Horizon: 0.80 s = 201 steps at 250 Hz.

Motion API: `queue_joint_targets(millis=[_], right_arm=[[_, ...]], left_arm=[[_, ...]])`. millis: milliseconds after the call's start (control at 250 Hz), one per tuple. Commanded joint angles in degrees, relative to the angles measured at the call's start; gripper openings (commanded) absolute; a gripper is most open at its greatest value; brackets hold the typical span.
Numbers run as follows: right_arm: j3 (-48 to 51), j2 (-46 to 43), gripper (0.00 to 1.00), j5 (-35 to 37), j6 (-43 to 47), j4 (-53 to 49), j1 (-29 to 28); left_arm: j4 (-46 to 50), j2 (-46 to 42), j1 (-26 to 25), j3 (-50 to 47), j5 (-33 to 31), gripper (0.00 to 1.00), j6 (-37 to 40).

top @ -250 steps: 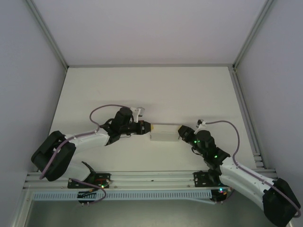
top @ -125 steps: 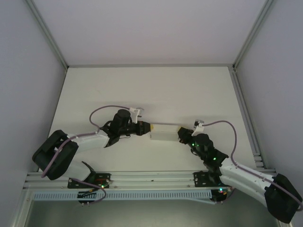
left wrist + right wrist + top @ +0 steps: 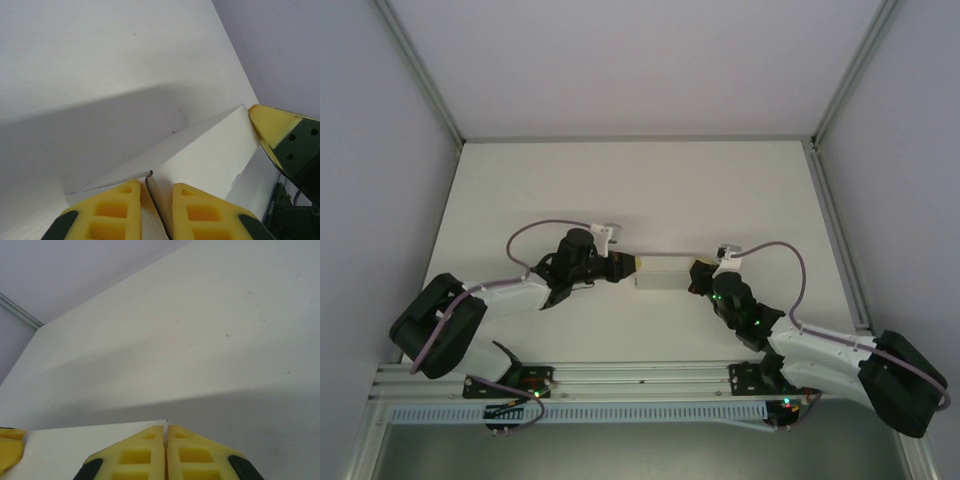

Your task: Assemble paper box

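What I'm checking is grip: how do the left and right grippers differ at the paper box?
Left gripper pinches a card edge of the paper box; right gripper closes flush, no card visible between. Left takes the box's left end, right its right end. Both shut.

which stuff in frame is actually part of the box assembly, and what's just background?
In the job:
- paper box
- left gripper, shut on one end of it
- right gripper, shut at the other end

Just there:
- table
- arm cables
- mounting rail
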<state>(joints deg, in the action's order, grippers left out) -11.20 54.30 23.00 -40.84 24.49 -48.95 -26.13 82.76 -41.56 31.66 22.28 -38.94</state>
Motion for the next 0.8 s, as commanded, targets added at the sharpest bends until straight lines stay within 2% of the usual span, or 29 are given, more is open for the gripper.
queue_joint_targets(millis=[0,20,56,80,164,236,264,323,359,435,467,483,495,507,599,687,747,799], right_arm=[[0.5,-2.9,0.0,-7.0,1.5,-24.7,-2.4],[-0.1,-4.3,0.01,-6.6,1.3,-25.6,-2.4],[-1.1,-6.7,0.07,-6.7,1.8,-26.7,-2.4],[-1.7,-8.3,0.16,-6.8,2.0,-27.2,-2.4],[-3.6,-12.2,0.41,-4.1,0.2,-29.4,-2.2],[-5.2,-13.8,0.62,-1.7,-0.1,-31.1,-1.6],[-6.0,-14.1,0.67,-1.2,0.6,-31.4,-1.3],[-8.8,-14.1,0.76,-0.5,1.7,-33.0,-0.1],[-10.9,-14.0,0.79,-0.8,2.9,-34.1,0.8],[-16.1,-13.5,0.88,-1.5,5.3,-36.8,2.6],[-18.1,-13.2,0.95,-2.2,6.6,-37.6,3.3],[-19.0,-13.0,0.99,-2.7,7.3,-37.9,3.7],[-19.8,-12.8,1.0,-3.3,8.1,-38.2,4.0],[-20.4,-12.6,1.0,-4.0,9.0,-38.4,4.3],[-24.8,-9.7,1.0,-14.2,19.5,-39.9,6.4],[-30.4,-4.4,1.0,-31.1,38.1,-48.6,6.4],[-33.4,-0.8,1.0,-36.4,47.6,-53.3,5.9],[-35.9,2.5,1.0,-38.0,55.9,-56.9,4.7]], left_arm=[[20.0,4.2,-1.4,-0.6,-1.5,0.0,4.6],[20.5,4.1,-1.4,0.1,-1.4,0.01,4.8],[21.4,4.0,-1.4,1.3,-1.4,0.15,5.3],[22.1,3.9,-1.5,2.3,-1.4,0.22,5.6],[24.7,3.1,-1.4,5.7,-1.7,0.26,6.6],[27.6,2.7,-1.5,9.4,-2.3,0.4,8.4],[28.8,2.4,-1.5,11.0,-3.5,0.47,8.8],[30.3,1.8,-1.2,13.9,-4.7,0.54,9.6],[31.2,1.4,-0.9,15.9,-4.9,0.64,10.2],[32.8,0.5,-0.9,19.8,-5.0,0.68,11.4],[33.6,0.0,-0.7,21.4,-5.1,0.76,11.8],[34.1,-0.3,-0.6,22.1,-5.4,0.86,12.1],[34.4,-0.5,-0.5,22.7,-5.7,0.96,12.1],[34.8,-0.8,-0.5,23.2,-6.1,0.99,12.3],[39.0,-2.2,0.7,26.5,-12.0,1.0,12.9],[40.6,-4.4,4.0,26.5,-16.6,1.0,12.9],[40.7,-6.6,7.7,24.7,-17.3,1.0,12.0],[40.1,-8.9,11.0,22.4,-17.4,1.0,11.3]])
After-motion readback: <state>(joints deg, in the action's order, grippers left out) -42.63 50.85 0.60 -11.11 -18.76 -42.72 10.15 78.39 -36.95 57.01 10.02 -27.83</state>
